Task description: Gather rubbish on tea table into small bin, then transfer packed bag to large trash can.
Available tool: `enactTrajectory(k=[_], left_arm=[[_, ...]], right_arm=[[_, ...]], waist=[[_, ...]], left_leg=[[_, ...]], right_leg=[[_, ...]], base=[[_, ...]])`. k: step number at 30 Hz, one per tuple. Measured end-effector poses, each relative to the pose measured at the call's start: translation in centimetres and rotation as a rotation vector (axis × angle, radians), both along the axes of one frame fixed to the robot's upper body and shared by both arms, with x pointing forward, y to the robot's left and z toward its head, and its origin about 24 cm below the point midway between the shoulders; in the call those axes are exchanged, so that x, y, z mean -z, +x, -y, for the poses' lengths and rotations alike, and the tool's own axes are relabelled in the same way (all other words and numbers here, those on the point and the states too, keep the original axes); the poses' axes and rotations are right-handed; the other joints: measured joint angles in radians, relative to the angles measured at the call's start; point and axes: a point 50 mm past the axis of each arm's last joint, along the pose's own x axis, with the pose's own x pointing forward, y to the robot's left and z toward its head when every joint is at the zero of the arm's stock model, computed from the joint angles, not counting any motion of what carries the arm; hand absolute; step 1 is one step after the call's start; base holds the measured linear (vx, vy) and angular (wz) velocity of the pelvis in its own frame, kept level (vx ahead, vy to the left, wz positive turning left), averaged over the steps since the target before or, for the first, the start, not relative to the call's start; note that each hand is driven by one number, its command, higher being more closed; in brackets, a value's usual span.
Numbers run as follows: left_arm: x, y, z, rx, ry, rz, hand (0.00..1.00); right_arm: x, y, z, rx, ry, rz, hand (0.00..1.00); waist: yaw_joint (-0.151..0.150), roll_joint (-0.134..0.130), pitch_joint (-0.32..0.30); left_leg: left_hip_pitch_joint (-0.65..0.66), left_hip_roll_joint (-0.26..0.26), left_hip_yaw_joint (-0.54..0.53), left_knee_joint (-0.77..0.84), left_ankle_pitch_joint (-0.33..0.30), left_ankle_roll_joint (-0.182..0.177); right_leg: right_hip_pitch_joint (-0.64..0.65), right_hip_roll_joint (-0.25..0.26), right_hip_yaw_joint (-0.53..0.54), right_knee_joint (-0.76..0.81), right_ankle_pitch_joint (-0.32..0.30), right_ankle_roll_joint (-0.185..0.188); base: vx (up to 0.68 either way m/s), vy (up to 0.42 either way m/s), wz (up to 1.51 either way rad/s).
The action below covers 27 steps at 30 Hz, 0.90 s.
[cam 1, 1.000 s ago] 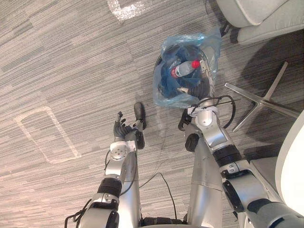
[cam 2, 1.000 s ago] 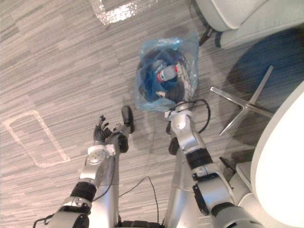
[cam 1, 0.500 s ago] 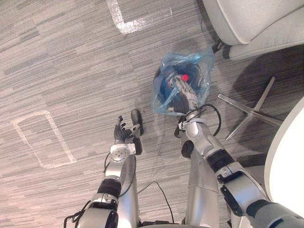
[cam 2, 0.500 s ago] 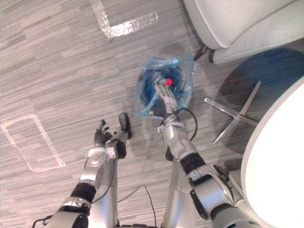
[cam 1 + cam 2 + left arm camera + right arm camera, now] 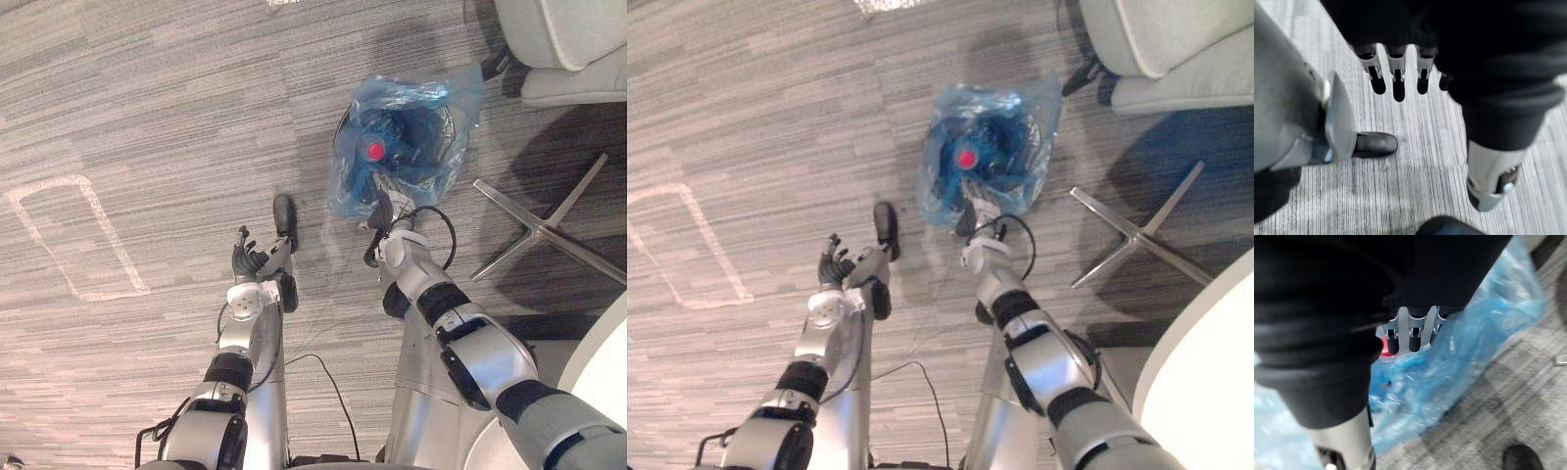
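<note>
Wide grey carpet (image 5: 147, 98) lies free on the left, a pale armchair (image 5: 563, 29) and a metal chair base (image 5: 542, 228) hem the right, the blue bag (image 5: 436, 103) of rubbish sits between, the right hand (image 5: 387, 206) at its near edge with fingers loosely straight, the left hand (image 5: 250, 264) slack and empty above the carpet.

- My left arm (image 5: 238, 357) stretches forward and low; my left robot hand (image 5: 253, 264) is empty, fingers (image 5: 1397, 81) loosely straight, thumb (image 5: 1491, 181) held apart.
- My right arm (image 5: 446, 318) reaches further ahead; my right robot hand (image 5: 384, 201) has its fingers (image 5: 1413, 333) extended, gripping nothing.
</note>
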Motion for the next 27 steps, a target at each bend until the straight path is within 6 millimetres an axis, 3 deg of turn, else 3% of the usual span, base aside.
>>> enactTrajectory(k=[16, 27], left_arm=[[-0.3, 0.2, 1.3, 0.022, -0.029, 0.015, 0.0], [0.2, -0.1, 1.6, 0.061, -0.013, -0.015, 0.0]], right_arm=[[-0.5, 0.0, 0.2, 0.008, 0.059, 0.024, 1.0], [0.9, -2.9, -3.0, -0.1, 0.266, 0.071, 1.0]], waist=[[0.003, 0.0, 0.0], [0.02, -0.002, -0.001]], left_leg=[[-0.006, 0.011, 0.007, 0.015, 0.004, -0.002], [0.143, 0.068, 0.014, 0.039, -0.017, -0.001]], right_leg=[[-0.016, 0.006, 0.007, 0.018, -0.002, -0.002], [0.153, 0.068, 0.009, -0.037, 0.008, -0.015]], base=[[-0.04, -0.023, -0.02], [-0.06, -0.039, -0.19]])
